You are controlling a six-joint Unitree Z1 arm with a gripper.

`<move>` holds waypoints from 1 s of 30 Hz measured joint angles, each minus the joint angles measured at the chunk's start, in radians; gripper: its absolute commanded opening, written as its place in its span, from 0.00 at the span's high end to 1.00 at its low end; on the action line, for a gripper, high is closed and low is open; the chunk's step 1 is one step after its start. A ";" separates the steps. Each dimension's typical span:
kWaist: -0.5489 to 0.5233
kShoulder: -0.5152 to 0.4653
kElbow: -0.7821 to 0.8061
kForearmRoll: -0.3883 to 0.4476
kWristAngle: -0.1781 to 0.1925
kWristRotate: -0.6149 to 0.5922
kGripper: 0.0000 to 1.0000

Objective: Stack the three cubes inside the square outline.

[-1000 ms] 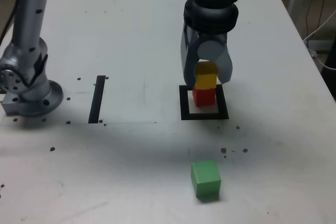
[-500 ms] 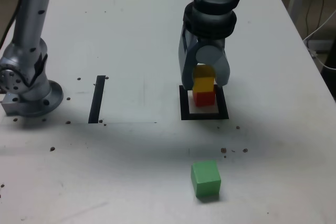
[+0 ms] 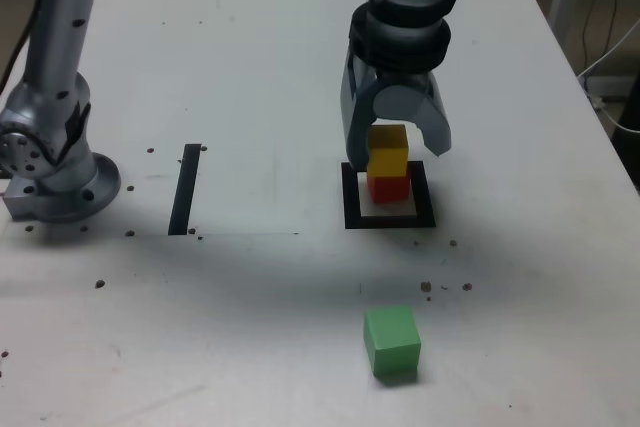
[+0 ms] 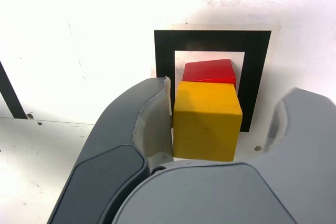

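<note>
In the exterior view you see the thick black tape square outline with a white centre (image 3: 389, 217) on the white table (image 3: 250, 67), towards the exterior view's right. Inside it sits the small matte red cube (image 3: 389, 187), and the small matte yellow cube (image 3: 389, 150) rests squarely on top of it. Your grey claw (image 3: 396, 143) hangs over this stack with its jaws spread, one finger on each side of the yellow cube; from here the far finger hides part of the outline's back edge, and you cannot tell whether either finger touches the cube. The small matte green cube (image 3: 391, 342) lies alone on the table, well apart from the outline, nearer the camera. A straight black tape strip (image 3: 186, 188) lies to the exterior view's left, near the grey arm base (image 3: 55, 162), whose upper part is cut off by the frame edge. Dark specks dot the table.

In the wrist view the yellow cube (image 4: 207, 120) covers most of the red cube (image 4: 209, 71), of which only a strip shows. The outline (image 4: 212, 41) frames both, its near edge hidden behind the cube and the claw (image 4: 223, 124). One finger (image 4: 152, 124) lies just beside the yellow cube, seemingly against its side; the other stands clear with a white gap between. The claw is open and holds nothing.
</note>
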State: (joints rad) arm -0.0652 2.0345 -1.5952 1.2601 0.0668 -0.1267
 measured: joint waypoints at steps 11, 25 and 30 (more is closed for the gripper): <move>-0.005 -0.057 0.024 0.013 0.009 0.000 0.00; -0.178 -0.178 0.077 0.077 -0.128 -0.226 0.01; -0.298 -0.181 0.087 -0.011 -0.176 -0.265 0.01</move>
State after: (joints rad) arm -0.3628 1.8536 -1.5082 1.2487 -0.1092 -0.3921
